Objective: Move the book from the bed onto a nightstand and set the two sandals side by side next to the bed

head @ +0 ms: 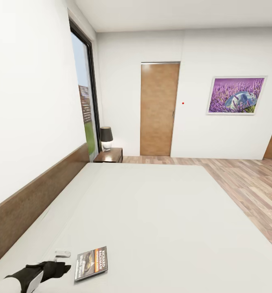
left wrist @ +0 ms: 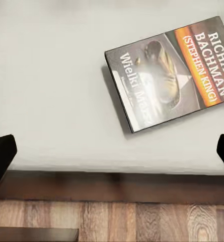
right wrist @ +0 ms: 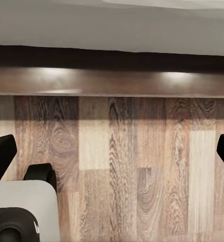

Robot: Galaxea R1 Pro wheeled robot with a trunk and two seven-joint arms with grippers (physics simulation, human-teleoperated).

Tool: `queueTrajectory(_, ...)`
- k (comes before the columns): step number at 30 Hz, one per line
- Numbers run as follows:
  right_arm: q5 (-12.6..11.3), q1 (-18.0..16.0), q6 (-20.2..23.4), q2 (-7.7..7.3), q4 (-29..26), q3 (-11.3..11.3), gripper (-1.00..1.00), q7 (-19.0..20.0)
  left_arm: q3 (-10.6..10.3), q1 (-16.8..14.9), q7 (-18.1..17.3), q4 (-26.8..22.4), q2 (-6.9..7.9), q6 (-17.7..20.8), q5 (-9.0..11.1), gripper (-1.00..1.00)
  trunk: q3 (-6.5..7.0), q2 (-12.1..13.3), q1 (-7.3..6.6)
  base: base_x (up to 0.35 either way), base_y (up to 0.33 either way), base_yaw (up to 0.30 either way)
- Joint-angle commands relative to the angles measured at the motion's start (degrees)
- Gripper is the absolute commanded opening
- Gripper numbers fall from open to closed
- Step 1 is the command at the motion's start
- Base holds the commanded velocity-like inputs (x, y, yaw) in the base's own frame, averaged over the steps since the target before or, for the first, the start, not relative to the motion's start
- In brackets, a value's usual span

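Book (head: pixel 91 263) lies flat on the bed (head: pixel 160 211) near its close edge, at about 7 o'clock in my head view, cover up, orange band visible. My left gripper (head: pixel 59 269) hovers just beside it at the book's 9 o'clock, not touching; from the left wrist camera its jaws stand wide apart. Right gripper (right wrist: pixel 112 151) points at the wood floor (right wrist: pixel 142 166) beside the bed frame, jaws also apart, holding nothing. Nightstand (head: pixel 108 155) with lamp (head: pixel 106 138) sits at 9 o'clock by the window (head: pixel 87 93).
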Motion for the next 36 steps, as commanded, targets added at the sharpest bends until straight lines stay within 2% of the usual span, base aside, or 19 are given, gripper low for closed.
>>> queueTrajectory(1,0.5,0.0,-0.2,-0.01,0.1,-0.5,1.0,0.2,-0.4,-0.9,-0.1,-0.1,0.06,0.6,0.6,1.0,-0.08,-0.1,0.01,0.0,0.0,0.0)
queueTrajectory(11,0.5,0.0,-0.2,-0.04,0.1,-0.5,1.0,0.2,-0.5,-8.9,0.0,-0.2,0.1,5.5,1.0,1.0,-0.08,-0.1,0.01,0.0,0.0,0.0)
queueTrajectory(12,0.5,0.0,-0.2,-0.04,0.1,-0.5,1.0,0.2,-0.5,-8.9,0.0,-0.2,0.1,5.5,1.0,1.0,-0.08,-0.1,0.01,0.0,0.0,0.0)
queueTrajectory(17,0.5,0.0,-0.2,-0.07,0.1,-0.5,1.0,0.2,-0.4,-13.3,0.0,-0.2,-0.15,7.9,1.2,1.0,-0.08,-0.1,0.01,0.0,0.0,0.0)
queueTrajectory(23,0.5,0.0,-0.2,-0.17,0.1,-0.5,1.0,0.2,-0.2,-17.0,0.2,-0.6,-0.49,10.2,1.8,1.0,-0.08,-0.1,0.01,0.0,0.0,0.0)
queueTrajectory(25,0.5,0.0,-0.2,-0.19,0.1,-0.6,1.0,0.2,-0.2,-18.8,0.2,-0.7,-0.53,11.5,3.3,1.0,-0.08,-0.1,0.01,0.0,0.0,0.0)
queueTrajectory(28,0.5,0.0,-0.2,-0.21,0.1,-0.6,1.0,0.2,-0.2,-21.3,0.2,-0.8,-0.35,15.1,7.8,1.0,-0.08,-0.1,0.01,0.0,0.0,0.0)
queueTrajectory(29,0.5,0.0,-0.2,-0.21,0.1,-0.6,1.0,0.2,-0.2,-21.3,0.2,-0.8,-0.35,15.1,7.8,1.0,-0.08,-0.1,0.01,0.0,0.0,0.0)
queueTrajectory(33,0.5,0.0,-0.2,-0.22,0.0,-0.6,1.0,0.2,-0.3,-24.1,0.3,-0.9,0.46,20.0,15.2,1.0,-0.08,-0.1,0.01,0.0,0.0,0.0)
queueTrajectory(36,0.5,0.0,-0.2,-0.25,0.0,-0.6,1.0,0.2,-0.3,-25.4,0.7,-0.9,1.96,21.8,19.7,1.0,-0.08,-0.1,0.01,0.0,0.0,0.0)
